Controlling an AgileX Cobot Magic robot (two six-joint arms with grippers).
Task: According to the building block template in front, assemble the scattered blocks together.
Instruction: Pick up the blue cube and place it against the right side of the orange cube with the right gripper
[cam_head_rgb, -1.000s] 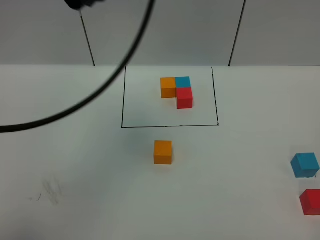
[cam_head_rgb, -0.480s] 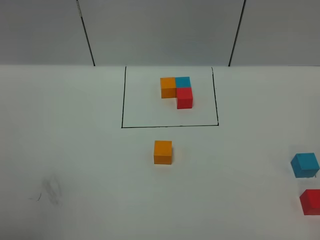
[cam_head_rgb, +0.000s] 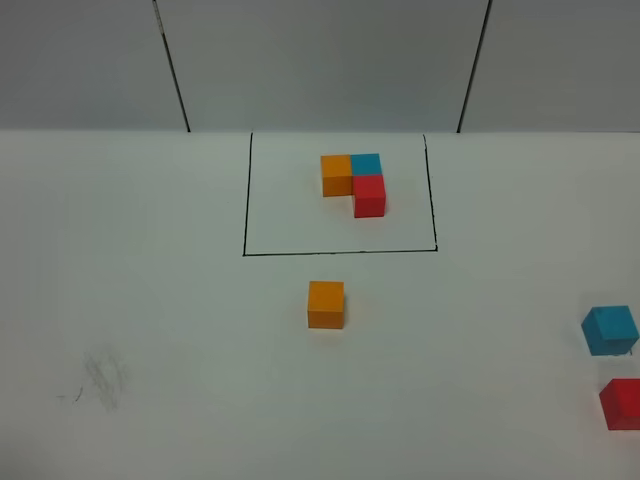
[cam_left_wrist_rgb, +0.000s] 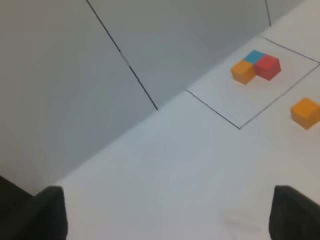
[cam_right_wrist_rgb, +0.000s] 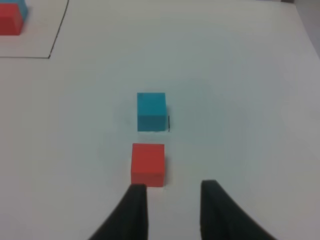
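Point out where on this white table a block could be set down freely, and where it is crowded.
Free patches: the wide stretch left of the loose orange cube, and the gap between it and the loose blue cube. Inside the black drawn rectangle, bare room lies left of and below the framed L-shaped cube trio. Crowded: the right edge, where the loose red cube sits beside the blue one.

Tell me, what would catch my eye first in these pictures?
Probably the bright L-shaped trio of orange, blue and red cubes inside a thin black rectangle drawn at the back of the white table. A lone orange cube sits just in front of that frame, while a blue cube and red cube wait at the right edge.
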